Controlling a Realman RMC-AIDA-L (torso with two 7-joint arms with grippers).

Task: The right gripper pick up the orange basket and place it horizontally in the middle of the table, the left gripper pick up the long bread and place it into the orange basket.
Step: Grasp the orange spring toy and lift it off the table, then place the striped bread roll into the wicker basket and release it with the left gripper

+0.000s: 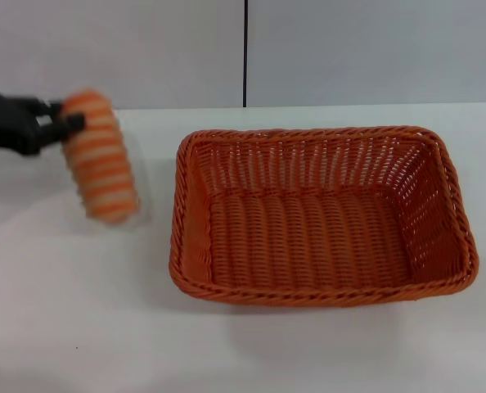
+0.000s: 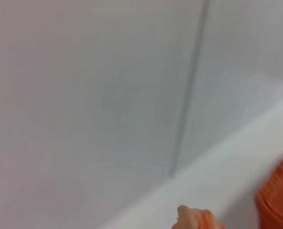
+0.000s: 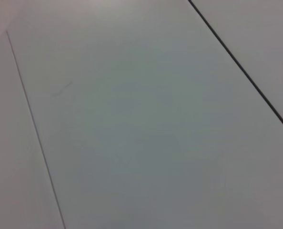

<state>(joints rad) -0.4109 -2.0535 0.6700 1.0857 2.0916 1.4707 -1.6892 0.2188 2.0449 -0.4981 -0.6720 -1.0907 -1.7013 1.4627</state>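
The long bread [image 1: 101,157] hangs above the white desk [image 1: 79,327] at the far left, its upper end pinched by the left hand [image 1: 61,124], whose black fingers are closed on it; the loaf tilts downward toward the near side. The orange basket [image 1: 321,291] sits lengthwise across the middle of the desk, just right of the bread and apart from it. The right hand is out of sight.

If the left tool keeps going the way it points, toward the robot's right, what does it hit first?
Probably the basket's near rim, struck by the bread hanging from the left tool; height above the table is unclear.
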